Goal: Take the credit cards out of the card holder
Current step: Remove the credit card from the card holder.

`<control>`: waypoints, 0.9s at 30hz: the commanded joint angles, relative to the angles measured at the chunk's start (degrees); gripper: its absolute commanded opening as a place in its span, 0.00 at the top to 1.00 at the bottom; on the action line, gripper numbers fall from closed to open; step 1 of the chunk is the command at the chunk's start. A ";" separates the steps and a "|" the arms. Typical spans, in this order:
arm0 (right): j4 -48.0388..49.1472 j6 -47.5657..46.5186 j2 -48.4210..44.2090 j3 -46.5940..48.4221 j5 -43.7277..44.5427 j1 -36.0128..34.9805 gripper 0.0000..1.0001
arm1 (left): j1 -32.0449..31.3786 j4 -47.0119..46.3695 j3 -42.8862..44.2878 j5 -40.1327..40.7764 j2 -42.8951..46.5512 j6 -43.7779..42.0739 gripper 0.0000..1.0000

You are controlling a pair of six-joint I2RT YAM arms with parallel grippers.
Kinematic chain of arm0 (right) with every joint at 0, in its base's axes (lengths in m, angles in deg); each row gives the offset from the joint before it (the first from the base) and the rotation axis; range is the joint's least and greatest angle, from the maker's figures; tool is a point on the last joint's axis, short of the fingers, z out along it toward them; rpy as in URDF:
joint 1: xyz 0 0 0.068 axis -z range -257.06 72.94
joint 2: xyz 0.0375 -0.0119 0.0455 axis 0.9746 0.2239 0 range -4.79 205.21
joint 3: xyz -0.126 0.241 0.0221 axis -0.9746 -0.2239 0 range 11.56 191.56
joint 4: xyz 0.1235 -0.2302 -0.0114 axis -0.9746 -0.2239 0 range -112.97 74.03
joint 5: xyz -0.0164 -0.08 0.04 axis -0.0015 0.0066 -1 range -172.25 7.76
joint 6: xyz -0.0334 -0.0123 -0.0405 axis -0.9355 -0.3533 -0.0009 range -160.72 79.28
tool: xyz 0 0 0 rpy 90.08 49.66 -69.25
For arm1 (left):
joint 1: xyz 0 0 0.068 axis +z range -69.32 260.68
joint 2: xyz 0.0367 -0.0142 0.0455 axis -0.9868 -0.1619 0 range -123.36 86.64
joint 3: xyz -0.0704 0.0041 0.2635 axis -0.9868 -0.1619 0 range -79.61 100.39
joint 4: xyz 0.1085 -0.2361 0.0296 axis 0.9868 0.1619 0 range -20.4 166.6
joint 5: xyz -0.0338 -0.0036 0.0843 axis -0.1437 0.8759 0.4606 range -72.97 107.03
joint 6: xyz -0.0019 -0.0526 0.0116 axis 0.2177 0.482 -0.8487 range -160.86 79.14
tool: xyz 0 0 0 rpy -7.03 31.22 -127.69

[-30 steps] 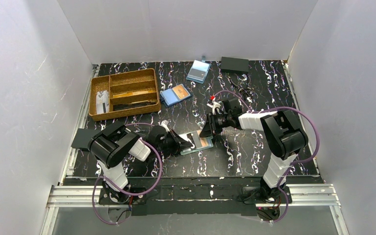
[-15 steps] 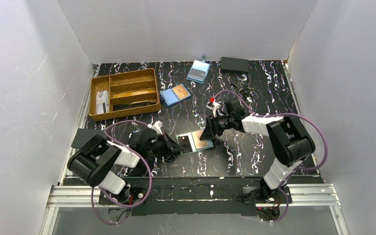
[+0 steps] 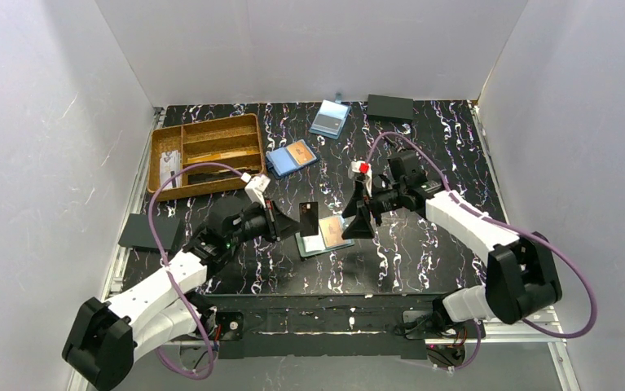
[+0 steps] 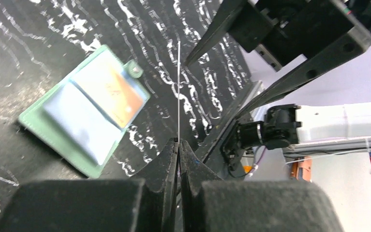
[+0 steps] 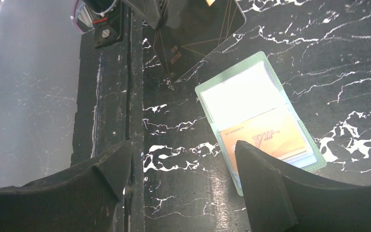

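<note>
Marbled tabletop (image 3: 407, 262): left jaws clamp dark card (image 3: 309, 216) by its edge, may slip; right jaws apart above holder (image 3: 315, 244).

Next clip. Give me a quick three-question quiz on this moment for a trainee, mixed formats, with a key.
1. True or false: the left gripper is shut on a black card.
2. Which card shows inside the open card holder? A) orange B) purple C) black
3. Fill in: the right gripper is ____ and holds nothing.
Key: 1 true; 2 A, the orange card; 3 open.
</note>
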 commanded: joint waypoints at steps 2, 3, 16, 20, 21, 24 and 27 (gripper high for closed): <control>-1.98 -2.80 -5.37 0.00 -3.99 1.78 0.11 | 0.36 5.13 6.49 -5.33 1.04 1.50 1.00; -0.76 -1.41 -6.03 -0.35 -4.84 2.24 0.10 | 0.34 4.45 7.38 -5.57 1.00 2.53 1.00; 8.86 12.42 -7.90 -0.40 -12.88 6.44 0.05 | -4.78 -5.59 14.74 -2.65 -6.51 7.07 1.00; 13.91 17.78 -7.94 -1.22 -13.79 7.38 0.04 | -5.95 -7.99 14.95 -1.45 -7.91 7.54 1.00; 15.10 19.19 -7.87 -1.46 -13.84 7.48 0.04 | -6.16 -8.45 15.03 -1.24 -8.22 7.58 1.00; 17.86 24.11 -7.47 -1.79 -13.92 7.63 0.04 | -6.93 -9.69 15.28 -1.00 -9.11 8.10 1.00; 22.01 28.35 -6.88 -1.79 -13.16 7.59 0.04 | -7.50 -11.59 15.34 -0.69 -9.95 8.98 1.00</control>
